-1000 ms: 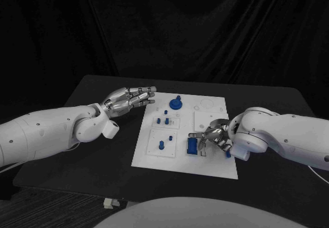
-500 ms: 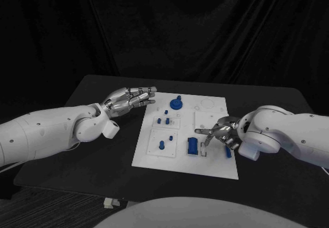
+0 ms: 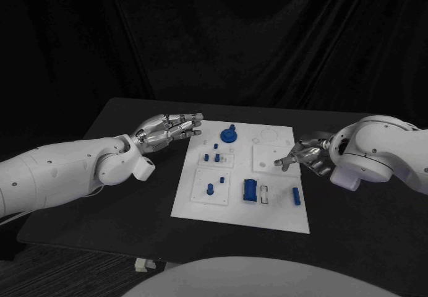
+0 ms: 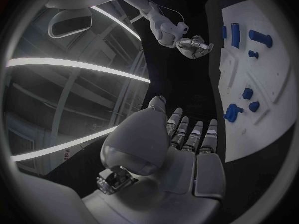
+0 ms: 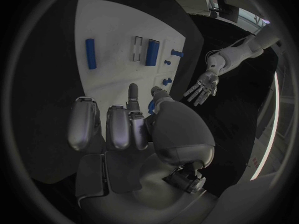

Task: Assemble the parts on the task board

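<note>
Task board (image 3: 268, 216) sits mid worktop (image 3: 116, 204), and neither of your hands is on it. Your left hand (image 3: 167, 130) hovers off the board's far left corner, fingers straight and side by side, holding nothing. Your right hand (image 3: 306, 154) hangs over the board's right edge near the far half, fingers loosely curled with one poking out toward the board, nothing in it that you can see; no part pinched.

Progress, judged from how the parts lie: partly done at best. The round knobbed part (image 3: 229, 134) stands near the far left corner of the board. The small pegs (image 3: 217, 157) stand in the plate on the left side, and more pegs (image 3: 210, 187) stand in the near left plate. The blue block (image 3: 250, 190) sits in a recess near the board's near edge, with an empty-looking pale slot right beside it. The blue bar (image 3: 296, 196) lies flat and loose near the right edge, apart from that slot, so you likely have it left to seat. The far right area of the board shows bare round outlines, maybe unfilled sockets; can't tell for sure.

Next for you, likely: bring the right hand down to the bar, pinch it, fit it by the block
</note>
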Available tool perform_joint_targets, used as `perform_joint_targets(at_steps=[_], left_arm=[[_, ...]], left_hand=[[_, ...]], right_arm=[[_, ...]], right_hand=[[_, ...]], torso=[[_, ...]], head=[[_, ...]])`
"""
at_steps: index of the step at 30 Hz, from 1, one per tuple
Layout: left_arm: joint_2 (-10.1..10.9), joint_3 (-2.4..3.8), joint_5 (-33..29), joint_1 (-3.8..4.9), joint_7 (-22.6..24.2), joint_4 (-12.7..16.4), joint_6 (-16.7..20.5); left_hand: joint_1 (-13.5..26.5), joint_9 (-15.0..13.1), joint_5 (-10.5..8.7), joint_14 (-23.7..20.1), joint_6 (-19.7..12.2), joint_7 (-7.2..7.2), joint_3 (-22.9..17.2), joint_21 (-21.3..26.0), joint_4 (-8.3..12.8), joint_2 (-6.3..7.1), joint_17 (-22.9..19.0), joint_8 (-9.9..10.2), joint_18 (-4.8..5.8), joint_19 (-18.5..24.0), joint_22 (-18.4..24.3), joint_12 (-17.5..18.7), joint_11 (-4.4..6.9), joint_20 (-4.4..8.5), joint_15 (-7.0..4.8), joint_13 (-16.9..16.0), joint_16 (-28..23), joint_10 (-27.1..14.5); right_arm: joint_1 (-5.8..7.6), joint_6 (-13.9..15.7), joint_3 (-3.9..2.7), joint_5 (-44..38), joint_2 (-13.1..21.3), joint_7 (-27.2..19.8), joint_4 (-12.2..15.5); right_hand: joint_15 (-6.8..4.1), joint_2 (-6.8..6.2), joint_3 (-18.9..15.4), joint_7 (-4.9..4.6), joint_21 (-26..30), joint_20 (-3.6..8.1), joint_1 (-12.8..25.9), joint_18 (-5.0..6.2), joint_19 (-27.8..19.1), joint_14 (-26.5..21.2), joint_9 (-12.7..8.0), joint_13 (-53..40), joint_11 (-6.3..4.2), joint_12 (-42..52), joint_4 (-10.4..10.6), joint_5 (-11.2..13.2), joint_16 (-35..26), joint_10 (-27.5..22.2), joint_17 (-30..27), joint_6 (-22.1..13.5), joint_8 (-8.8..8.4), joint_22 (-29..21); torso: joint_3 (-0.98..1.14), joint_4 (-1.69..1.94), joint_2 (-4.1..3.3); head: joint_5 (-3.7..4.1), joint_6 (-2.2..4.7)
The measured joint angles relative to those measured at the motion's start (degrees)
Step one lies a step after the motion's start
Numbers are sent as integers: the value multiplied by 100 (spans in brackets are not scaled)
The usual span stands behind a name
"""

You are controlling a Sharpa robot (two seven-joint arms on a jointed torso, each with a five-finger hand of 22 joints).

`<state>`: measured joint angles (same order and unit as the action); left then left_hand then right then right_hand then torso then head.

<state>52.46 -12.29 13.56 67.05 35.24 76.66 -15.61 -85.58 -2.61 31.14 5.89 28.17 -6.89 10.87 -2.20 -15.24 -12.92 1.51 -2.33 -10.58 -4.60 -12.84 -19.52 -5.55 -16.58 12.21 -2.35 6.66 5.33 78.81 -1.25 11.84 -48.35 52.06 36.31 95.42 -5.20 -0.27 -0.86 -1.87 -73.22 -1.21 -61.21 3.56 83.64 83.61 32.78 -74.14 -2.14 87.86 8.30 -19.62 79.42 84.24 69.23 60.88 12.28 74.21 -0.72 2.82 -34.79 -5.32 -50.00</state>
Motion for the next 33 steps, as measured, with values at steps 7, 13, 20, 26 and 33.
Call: perform_joint_targets(at_steps=[7,13,20,26,33], left_arm=[[-7,0,0,0,-8,-1,-3],[-8,0,0,-1,-16,-1,-9],[-7,0,0,-1,-29,-1,-16],[-20,0,0,-1,-38,-8,-21],[-28,0,0,-2,-48,-8,-29]], left_hand=[[0,0,0,0,49,-48,0,0,0,0,0,0,0,-108,0,-1,-41,-10,0,0,0,42],[0,0,0,0,50,-49,0,0,0,0,0,0,-1,-108,0,-1,-43,-10,0,0,0,42],[0,0,0,0,50,-49,0,0,0,0,0,0,0,-108,0,-1,-45,-10,0,0,0,44],[0,0,0,1,50,-49,0,0,0,0,0,-1,0,-108,0,-1,-66,-10,1,0,0,66],[0,0,0,1,50,-49,0,0,0,0,0,-1,0,-108,0,-1,-72,-10,1,0,1,72]], right_arm=[[-1,-459,-1,-997,-5,8,-100],[-132,-691,-1,-1457,31,11,-93],[-296,-847,4,-1712,93,14,-84],[-379,-901,1,-1810,125,17,-78],[-475,-927,2,-1873,137,18,-78]], right_hand=[[-42,89,0,52,0,51,90,0,49,39,-6,0,-52,0,2,159,0,-50,-27,248,43,0],[-101,89,-87,95,0,51,91,0,49,-20,-16,0,-52,0,88,198,0,-51,-42,294,43,0],[-102,90,-87,82,0,102,91,-1,-2,-20,-59,0,-52,0,89,198,0,-51,-45,402,43,0],[-114,90,-87,96,0,102,91,0,-1,-8,-65,0,-53,0,89,198,-1,-51,-50,417,43,0],[-121,90,-87,103,0,102,91,-1,-1,-1,-91,0,-53,-1,89,197,-1,-51,-89,445,43,0]], torso=[[-3,-3,0],[-3,-2,-9],[-3,5,-10],[-5,6,-4],[-5,0,-4]], head=[[19,0],[25,0],[49,0],[68,0],[87,0]])
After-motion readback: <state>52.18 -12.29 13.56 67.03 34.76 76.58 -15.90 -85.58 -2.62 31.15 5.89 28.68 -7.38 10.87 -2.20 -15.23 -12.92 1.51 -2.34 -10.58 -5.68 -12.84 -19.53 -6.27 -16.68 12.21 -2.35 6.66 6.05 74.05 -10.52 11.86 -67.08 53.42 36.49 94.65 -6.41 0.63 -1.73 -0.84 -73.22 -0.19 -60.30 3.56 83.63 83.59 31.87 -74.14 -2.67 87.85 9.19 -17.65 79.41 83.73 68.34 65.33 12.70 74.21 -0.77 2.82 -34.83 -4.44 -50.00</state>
